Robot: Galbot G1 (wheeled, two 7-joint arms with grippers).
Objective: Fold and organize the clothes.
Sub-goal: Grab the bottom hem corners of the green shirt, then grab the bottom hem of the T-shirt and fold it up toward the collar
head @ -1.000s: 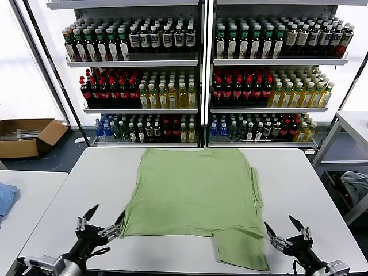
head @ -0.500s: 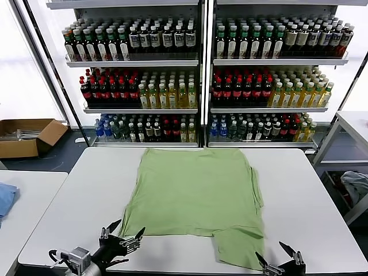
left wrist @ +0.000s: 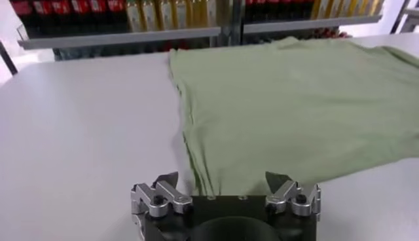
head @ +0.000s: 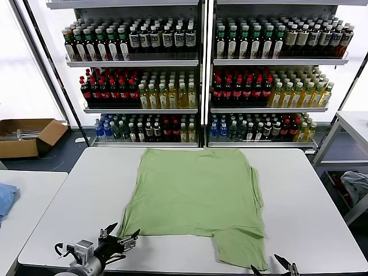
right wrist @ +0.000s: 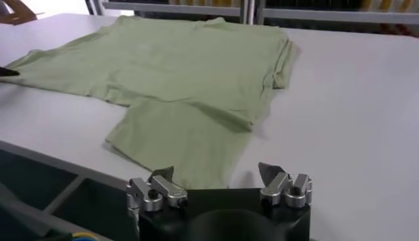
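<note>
A light green shirt (head: 195,190) lies spread flat on the white table (head: 322,195), plain side up, with one flap (head: 241,247) reaching toward the front edge. My left gripper (head: 122,232) hovers open just off the shirt's front left corner, and the left wrist view has the shirt (left wrist: 294,92) beyond its open gripper (left wrist: 222,180). My right gripper (head: 267,264) sits low at the table's front edge beside the flap, jaws apart and holding nothing. The right wrist view looks over the flap (right wrist: 177,137) past its gripper (right wrist: 216,173).
Shelves of bottles (head: 195,86) stand behind the table. A cardboard box (head: 26,135) lies on the floor at far left. A blue cloth (head: 4,198) rests on a side table at left, and a grey-white cloth (head: 356,187) sits at right.
Both grippers have dropped lower toward the table's front edge. The left one has shifted right toward the shirt's corner. The shirt has not moved.
</note>
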